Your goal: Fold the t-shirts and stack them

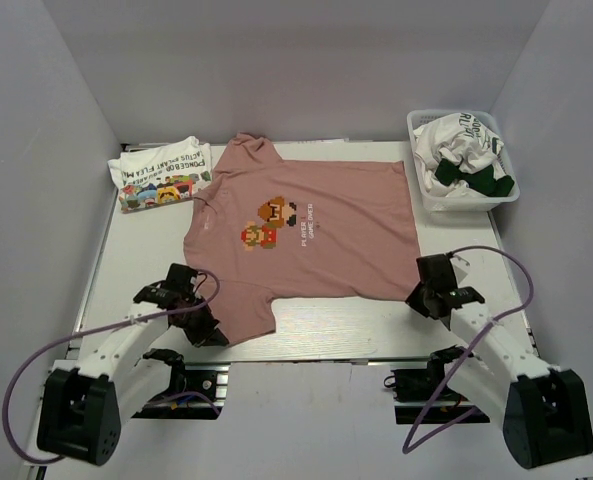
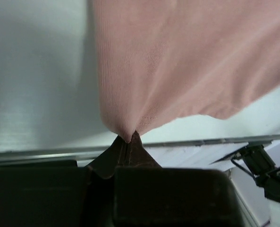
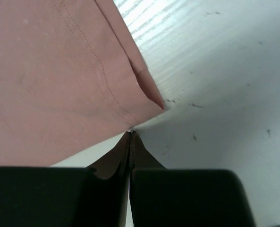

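The dusty-pink t-shirt (image 1: pixel 306 225) with a pixel game-character print lies spread flat in the middle of the table. My left gripper (image 1: pixel 214 333) is shut on its near-left sleeve edge, and the cloth puckers at the tips in the left wrist view (image 2: pixel 130 137). My right gripper (image 1: pixel 423 293) is shut at the near-right hem corner, with the pink hem (image 3: pixel 106 85) meeting the tips (image 3: pixel 131 133). A folded white t-shirt with colourful cartoon print (image 1: pixel 161 175) lies at the back left.
A white lattice basket (image 1: pixel 454 206) at the back right holds crumpled white t-shirts with green lettering (image 1: pixel 456 140) and a dark green one (image 1: pixel 488 182). Grey walls enclose the table on three sides. The table's metal front rail (image 2: pixel 187 142) runs just on the near side of my left fingers.
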Tool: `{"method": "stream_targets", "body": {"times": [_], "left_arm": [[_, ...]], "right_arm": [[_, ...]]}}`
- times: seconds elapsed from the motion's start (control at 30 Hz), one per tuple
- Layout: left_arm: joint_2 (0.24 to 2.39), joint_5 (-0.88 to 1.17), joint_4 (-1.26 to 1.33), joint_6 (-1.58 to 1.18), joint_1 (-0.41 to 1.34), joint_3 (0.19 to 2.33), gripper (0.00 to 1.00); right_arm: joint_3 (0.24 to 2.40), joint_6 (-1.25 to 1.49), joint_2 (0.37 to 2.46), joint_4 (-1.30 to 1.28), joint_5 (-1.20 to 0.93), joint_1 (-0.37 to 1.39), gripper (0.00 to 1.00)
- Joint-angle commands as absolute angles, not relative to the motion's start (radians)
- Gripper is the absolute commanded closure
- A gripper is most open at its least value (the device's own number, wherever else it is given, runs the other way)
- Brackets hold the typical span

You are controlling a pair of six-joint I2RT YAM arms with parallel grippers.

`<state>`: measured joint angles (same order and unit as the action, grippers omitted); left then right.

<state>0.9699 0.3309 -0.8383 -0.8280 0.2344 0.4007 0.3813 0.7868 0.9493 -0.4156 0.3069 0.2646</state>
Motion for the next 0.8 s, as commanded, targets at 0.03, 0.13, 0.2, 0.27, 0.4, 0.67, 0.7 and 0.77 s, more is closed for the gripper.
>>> {"method": "stream_targets", "body": {"times": [0.03, 0.13, 0.2, 0.27, 0.4, 0.67, 0.7, 0.77], "left_arm": [[0.844, 0.377, -0.991, -0.830, 0.238, 0.448, 1.00], [0.775, 0.386, -1.046, -0.804, 0.238, 0.468, 1.00], [0.762, 0.387, -1.058, -0.804, 0.238, 0.468, 1.00], [0.752, 0.405, -1.032, -0.804, 0.238, 0.468, 1.00], [0.799, 0.449, -0.921, -0.795, 0.238, 0.504, 1.00], [0.925, 0.465, -0.815, -0.767, 0.238, 0.595, 1.00], [0.934, 0.465, -0.815, -0.758, 0.238, 0.595, 1.00], [0.954, 0.465, -0.815, -0.758, 0.238, 0.595, 1.00]], "right_arm": [[0.379, 0.822, 0.809, -0.537, 0.356, 0.258, 1.00], [0.387, 0.836, 0.720, -0.587, 0.325, 0.259, 1.00], [0.391, 0.839, 0.697, -0.614, 0.328, 0.259, 1.00], [0.397, 0.833, 0.695, -0.609, 0.331, 0.259, 1.00], [0.397, 0.784, 0.735, -0.543, 0.295, 0.261, 1.00], [0.417, 0.762, 0.884, -0.459, 0.319, 0.256, 0.76], [0.419, 0.762, 0.906, -0.448, 0.324, 0.256, 0.66], [0.425, 0.767, 0.939, -0.443, 0.333, 0.258, 0.58]]}}
